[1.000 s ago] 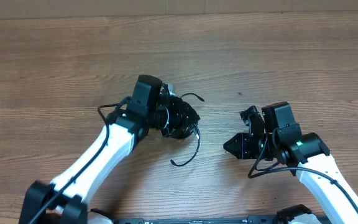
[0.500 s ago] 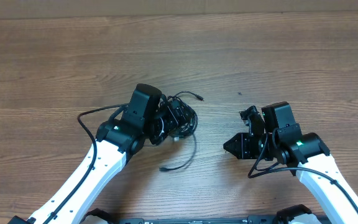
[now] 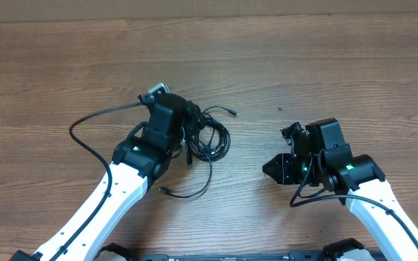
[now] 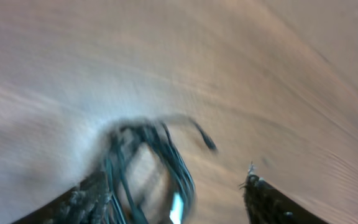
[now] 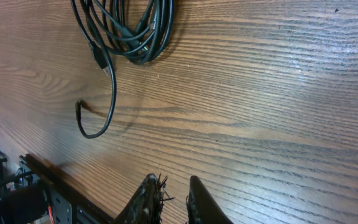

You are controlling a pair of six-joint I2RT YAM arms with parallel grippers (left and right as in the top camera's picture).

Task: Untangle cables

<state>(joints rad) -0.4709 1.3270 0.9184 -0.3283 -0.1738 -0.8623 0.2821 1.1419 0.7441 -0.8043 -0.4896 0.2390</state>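
Note:
The cables (image 3: 212, 139) lie as a loose black coil at the table's middle. One plug end (image 3: 233, 113) points right and a long tail curves down to another plug (image 3: 162, 191). My left gripper (image 3: 190, 142) is at the coil's left side. In the blurred left wrist view it stands open (image 4: 174, 182), its fingers (image 4: 86, 200) wide apart with coil strands (image 4: 166, 158) between them, close to the left one. My right gripper (image 3: 270, 168) rests apart to the right, shut on nothing (image 5: 174, 198). The right wrist view shows the coil (image 5: 138, 34) and its tail (image 5: 107, 102) ahead.
The left arm's own thicker black cable (image 3: 85, 125) arcs over the table to the left of that arm. A dark frame edge (image 5: 36, 186) runs along the table's near side. Bare wood (image 3: 303, 65) stretches across the back.
My left gripper has opened and let go of the coil, which now lies spread on the table. The tail's plug has swung left. The right arm has not moved.

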